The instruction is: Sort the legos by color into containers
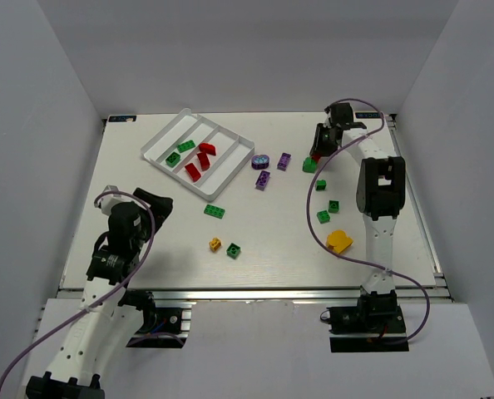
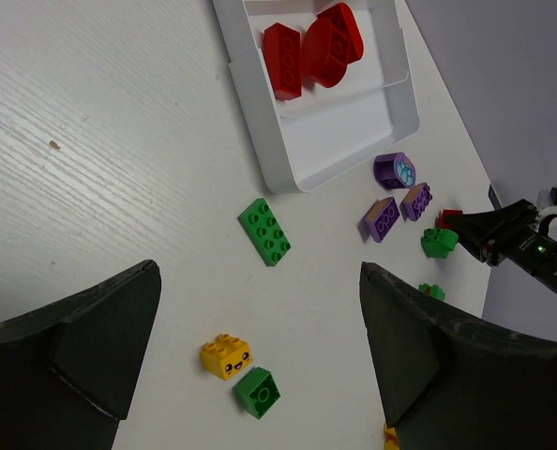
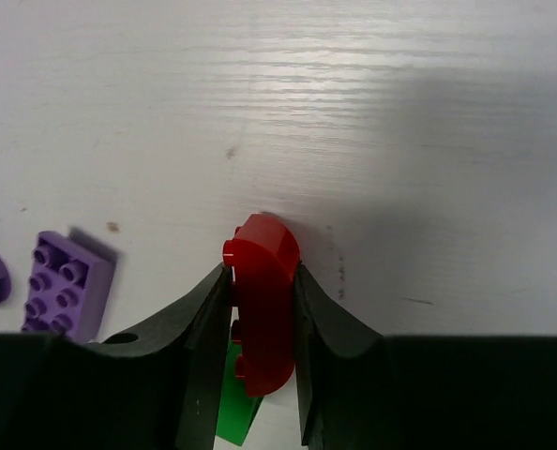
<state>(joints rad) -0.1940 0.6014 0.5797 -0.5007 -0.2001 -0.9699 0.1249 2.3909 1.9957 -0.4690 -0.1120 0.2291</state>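
Note:
My right gripper (image 3: pixel 262 270) is shut on a curved red lego (image 3: pixel 263 309) at the table's far right (image 1: pixel 317 155), right at the table surface. A green lego (image 3: pixel 233 414) lies just in front of it. My left gripper (image 2: pixel 258 274) is open and holds nothing, hovering near left (image 1: pixel 158 208) above a flat green lego (image 2: pixel 264 232), a yellow lego (image 2: pixel 226 356) and a small green one (image 2: pixel 258 391). The white tray of containers (image 1: pixel 160 141) holds red legos (image 1: pixel 201 158) in one compartment and green ones (image 1: pixel 180 150) in the neighbouring one.
A round purple lego (image 1: pixel 261 160) and two purple bricks (image 1: pixel 284 161) (image 1: pixel 264 179) lie right of the tray. Three green bricks (image 1: pixel 321 184) (image 1: pixel 334 205) (image 1: pixel 323 216) and a yellow-orange piece (image 1: pixel 339 241) sit along the right arm. White walls enclose the table.

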